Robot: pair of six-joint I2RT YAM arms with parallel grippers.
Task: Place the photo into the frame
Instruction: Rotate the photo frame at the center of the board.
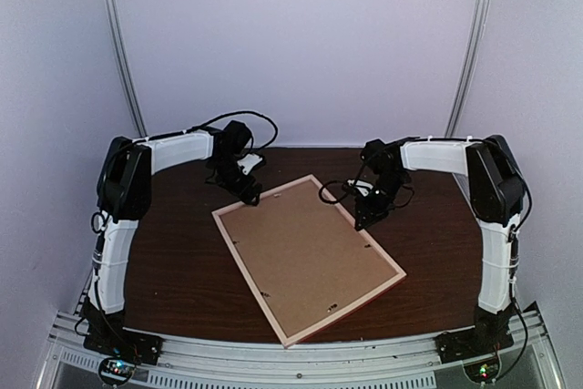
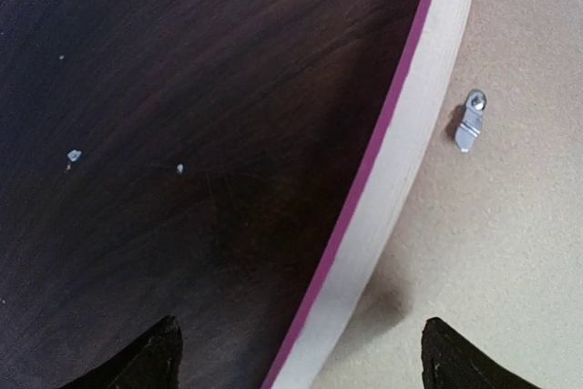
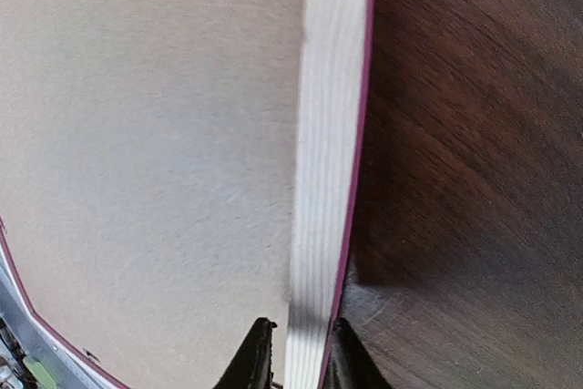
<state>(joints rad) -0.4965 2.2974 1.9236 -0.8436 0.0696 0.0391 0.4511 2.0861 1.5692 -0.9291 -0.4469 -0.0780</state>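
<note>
The frame [image 1: 248, 278] lies face down on the dark table, its pink moulding and pale back edges around a brown backing board [image 1: 305, 257]. The photo is not in view. My left gripper [image 1: 250, 193] is open at the frame's far left corner. In the left wrist view its fingers [image 2: 150, 362] straddle the pale rail [image 2: 401, 161], one over the table and one over the board, touching nothing. My right gripper [image 1: 367, 218] is at the frame's far right side. In the right wrist view it [image 3: 299, 343] is opening around the pale rail [image 3: 328, 134].
A small metal turn clip [image 2: 470, 122] sits on the backing board [image 2: 519, 225] just inside the rail. More clips dot the board's edges. Dark wood table [image 1: 173, 261] surrounds the frame. Cables lie at the back between the arms.
</note>
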